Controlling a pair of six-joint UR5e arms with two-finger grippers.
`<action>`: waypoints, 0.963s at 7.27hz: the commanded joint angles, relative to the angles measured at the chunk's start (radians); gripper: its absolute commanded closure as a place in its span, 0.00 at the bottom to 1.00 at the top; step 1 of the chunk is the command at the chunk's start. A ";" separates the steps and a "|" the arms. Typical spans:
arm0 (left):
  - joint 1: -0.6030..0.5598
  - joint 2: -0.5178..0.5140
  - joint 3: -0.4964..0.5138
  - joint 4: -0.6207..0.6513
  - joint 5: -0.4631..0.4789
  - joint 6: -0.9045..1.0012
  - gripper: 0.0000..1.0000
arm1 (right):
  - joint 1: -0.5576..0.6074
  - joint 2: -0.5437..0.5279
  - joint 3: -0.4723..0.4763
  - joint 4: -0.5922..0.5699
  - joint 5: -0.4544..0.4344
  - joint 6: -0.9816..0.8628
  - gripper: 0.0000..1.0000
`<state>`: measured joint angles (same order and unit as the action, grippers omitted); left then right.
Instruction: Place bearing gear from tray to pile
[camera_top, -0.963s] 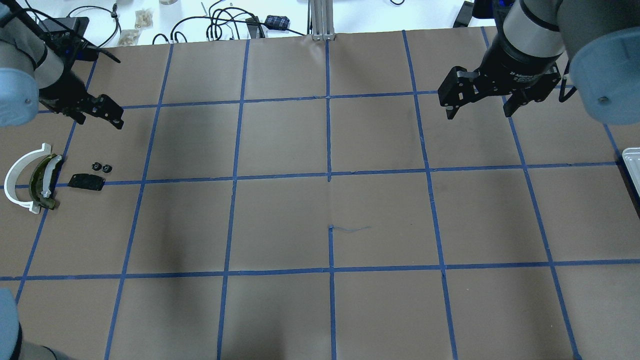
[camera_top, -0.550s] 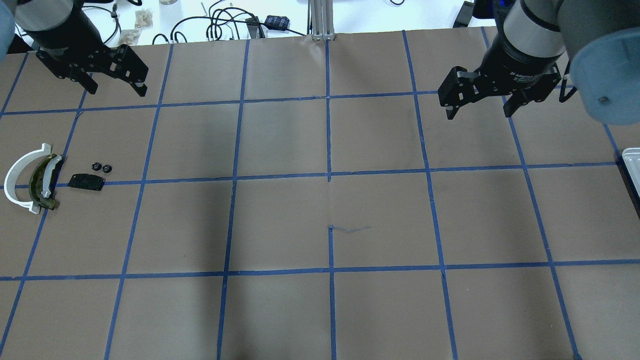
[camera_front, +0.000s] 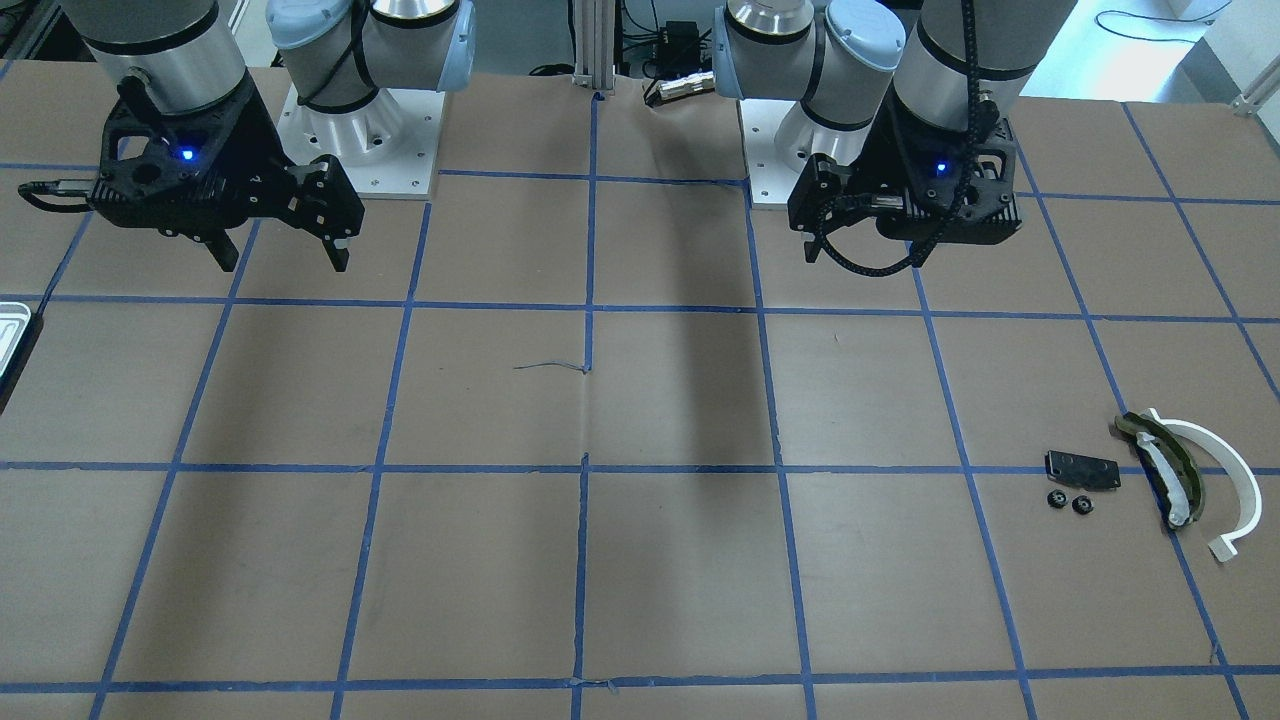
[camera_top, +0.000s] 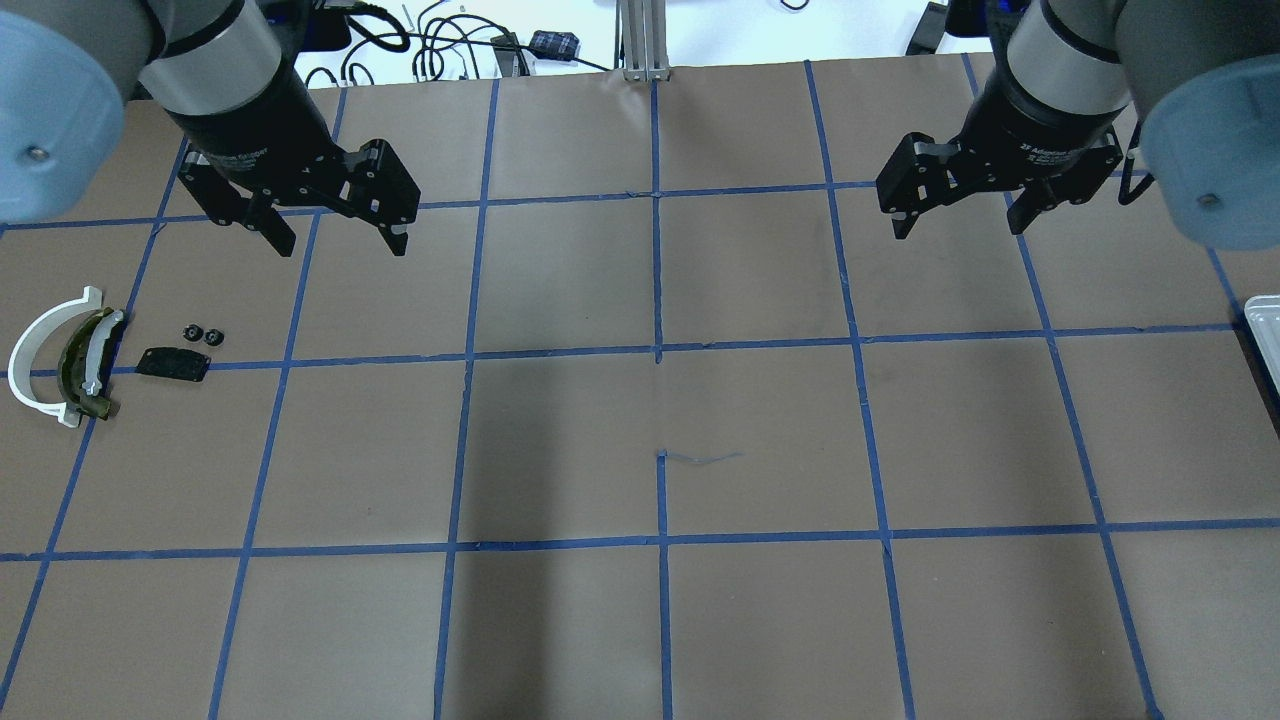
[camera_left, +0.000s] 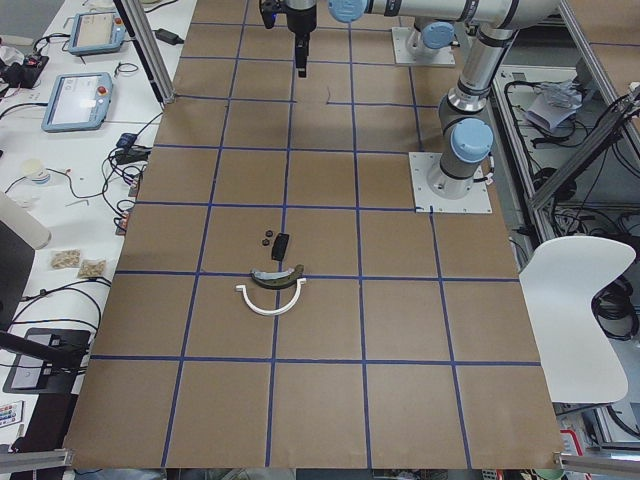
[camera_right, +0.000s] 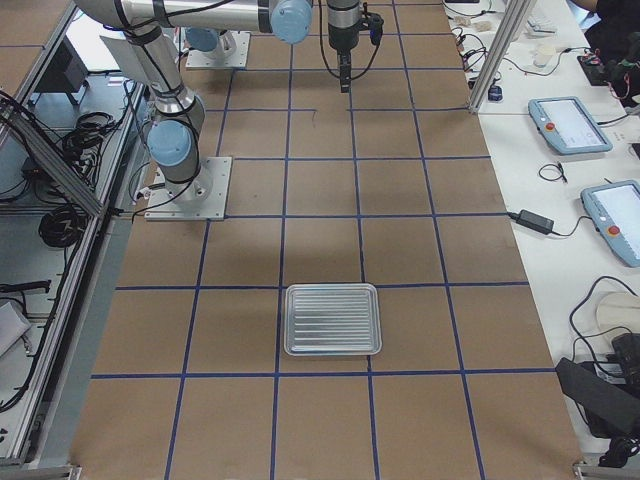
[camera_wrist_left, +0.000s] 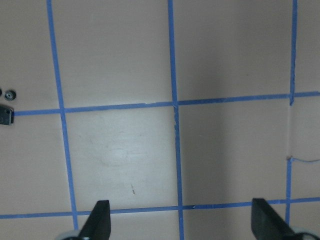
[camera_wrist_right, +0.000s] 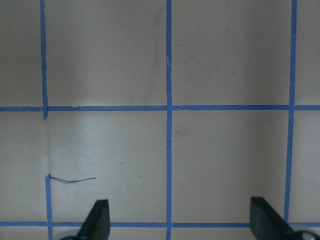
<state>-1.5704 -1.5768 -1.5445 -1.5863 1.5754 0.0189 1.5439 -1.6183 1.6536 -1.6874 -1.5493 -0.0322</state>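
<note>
The silvery ribbed tray (camera_right: 332, 320) lies empty; only its edge shows in the overhead view (camera_top: 1265, 335). The pile sits at the table's left: a white half-ring (camera_top: 35, 365), an olive curved strip (camera_top: 78, 368), a black plate (camera_top: 173, 363) and two small black bearing gears (camera_top: 201, 334). The gears also show in the front view (camera_front: 1067, 501). My left gripper (camera_top: 340, 242) is open and empty, hovering up and to the right of the pile. My right gripper (camera_top: 958, 224) is open and empty, hovering over bare paper at the back right.
Brown paper with a blue tape grid (camera_top: 658, 355) covers the table. Cables and small devices (camera_top: 450, 45) lie beyond its far edge. A metal post (camera_top: 640, 40) stands at the back centre.
My left arm has swung from the table's far left, beside the pile, toward the right and now hovers over the back-left squares. The right arm has not moved.
</note>
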 joint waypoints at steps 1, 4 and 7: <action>0.097 0.021 -0.031 0.071 -0.056 -0.004 0.00 | -0.001 0.000 0.000 0.000 0.000 0.000 0.00; 0.090 0.050 -0.071 0.035 0.004 -0.005 0.00 | -0.001 0.000 0.000 0.000 -0.001 0.000 0.00; 0.090 0.072 -0.052 0.034 -0.052 -0.005 0.00 | -0.001 0.000 0.000 0.000 0.000 0.000 0.00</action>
<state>-1.4808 -1.5100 -1.6024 -1.5518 1.5688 0.0146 1.5432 -1.6183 1.6536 -1.6874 -1.5494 -0.0323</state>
